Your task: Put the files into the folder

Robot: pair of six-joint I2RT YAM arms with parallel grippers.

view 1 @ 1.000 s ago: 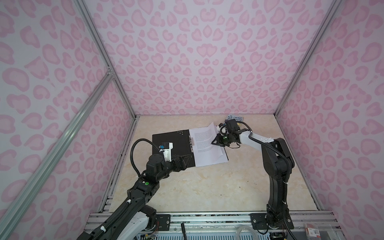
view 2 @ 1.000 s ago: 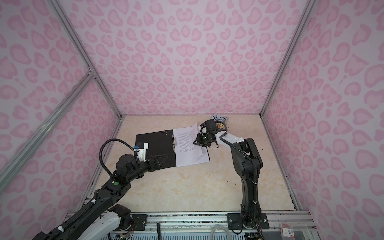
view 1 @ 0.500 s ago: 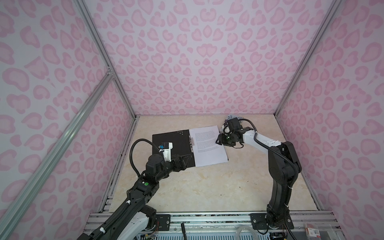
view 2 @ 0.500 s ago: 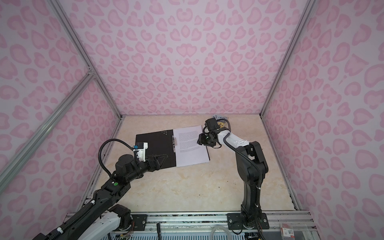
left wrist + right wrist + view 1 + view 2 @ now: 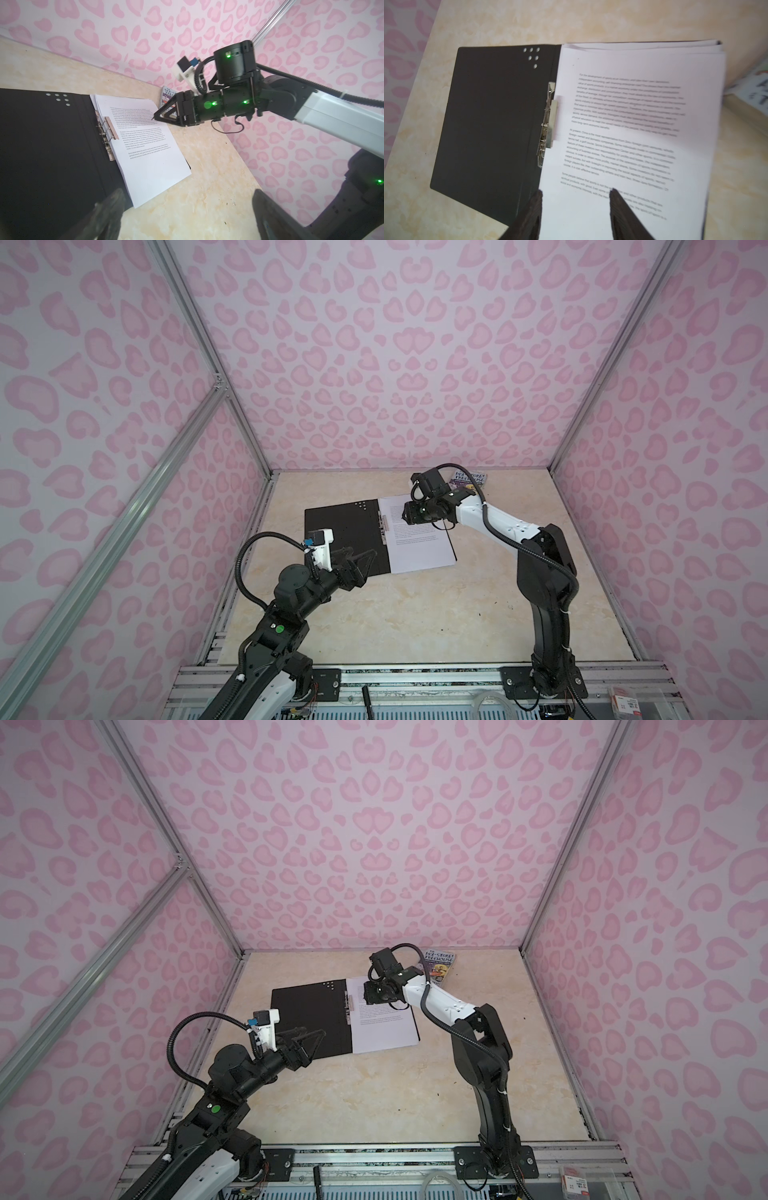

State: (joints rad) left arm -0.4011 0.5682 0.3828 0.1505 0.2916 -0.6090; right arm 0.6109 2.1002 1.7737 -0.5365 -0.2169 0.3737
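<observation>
Your right gripper (image 5: 576,191) hangs with jaws apart and nothing between them, tips pointing down at the files (image 5: 419,547). They do not touch the top sheet. The stack lies directly beneath it inside the open folder (image 5: 340,531), its edge against the spine clip (image 5: 109,137). Your left gripper (image 5: 361,556) stands wide apart and empty over the folder's bare black half. A paperback book (image 5: 469,480) lies just behind the right gripper.

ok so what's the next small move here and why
Probably move the right gripper left to the spine clip: the files already lie flat in the open folder beside it, and the gripper's jaws stand apart over the top sheet, holding nothing. That would let it work the clip that holds the files.
</observation>
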